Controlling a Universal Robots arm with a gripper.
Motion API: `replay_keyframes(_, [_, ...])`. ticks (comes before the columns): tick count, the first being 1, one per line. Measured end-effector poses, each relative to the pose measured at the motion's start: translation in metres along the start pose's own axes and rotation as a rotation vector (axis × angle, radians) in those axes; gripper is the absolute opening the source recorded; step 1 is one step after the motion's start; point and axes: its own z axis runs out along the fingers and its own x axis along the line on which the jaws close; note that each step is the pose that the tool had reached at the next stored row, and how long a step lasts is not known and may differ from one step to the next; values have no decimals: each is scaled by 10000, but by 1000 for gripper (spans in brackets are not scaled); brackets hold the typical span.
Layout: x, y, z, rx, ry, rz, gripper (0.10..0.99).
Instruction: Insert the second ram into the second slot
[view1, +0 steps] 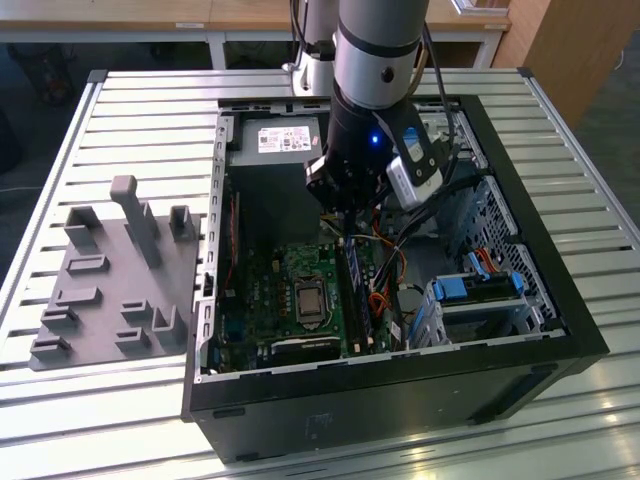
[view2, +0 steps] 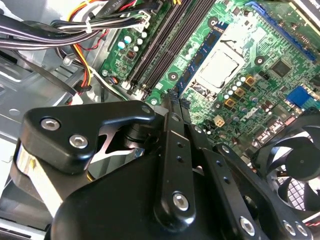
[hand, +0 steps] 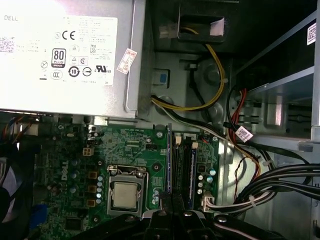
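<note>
Jaws clamped on the ram (view2: 200, 56) among the slots (hand: 192, 165) inside the open case (view1: 560, 290).

The gripper (view1: 346, 226) reaches down into the case, which sits on the slatted counter (view1: 150, 100). In both wrist views the blue ram stands on edge in the line closest to the CPU socket (hand: 125, 195), with the black slots just beside it on the side away from the socket. The jaws are drawn nearly together on the stick's top edge, about midway along it. Blue board runs out from between the fingertips (view2: 174, 112) toward both ends. How deep the ram is seated cannot be told. A grey fixture block (view1: 110, 290) lies on the counter, right beside the case, at the exterior view's left.
</note>
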Motion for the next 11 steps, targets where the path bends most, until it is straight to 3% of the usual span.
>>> replay_keyframes(11, [-1,-2,60,-5,2,133,114])
